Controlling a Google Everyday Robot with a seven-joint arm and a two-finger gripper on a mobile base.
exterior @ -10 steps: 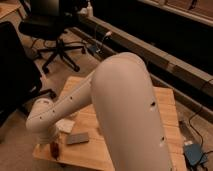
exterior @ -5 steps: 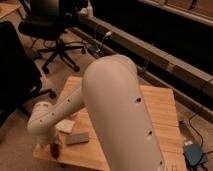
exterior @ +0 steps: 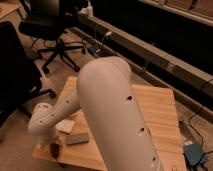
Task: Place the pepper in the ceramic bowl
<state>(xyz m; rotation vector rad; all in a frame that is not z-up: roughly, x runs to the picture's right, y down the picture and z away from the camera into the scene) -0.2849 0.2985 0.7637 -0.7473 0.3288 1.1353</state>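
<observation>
My white arm [exterior: 117, 115] fills the middle of the view and reaches down to the front left corner of the wooden table [exterior: 160, 107]. The gripper [exterior: 55, 148] hangs low over that corner, below the rounded wrist [exterior: 42, 125]. A small dark red shape shows right at the gripper; it looks like the pepper [exterior: 56, 150], but I cannot tell whether it is held or lying on the table. The ceramic bowl is not in view; the arm hides much of the table top.
A flat grey object [exterior: 77, 138] and a white object [exterior: 65, 126] lie on the table just right of the gripper. Black office chairs [exterior: 52, 30] stand behind on the left. A blue object [exterior: 192, 152] lies on the floor at the right.
The arm's big link has swung left and nearer the camera, uncovering more of the table's right side. The gripper end has shifted slightly right along the front edge.
</observation>
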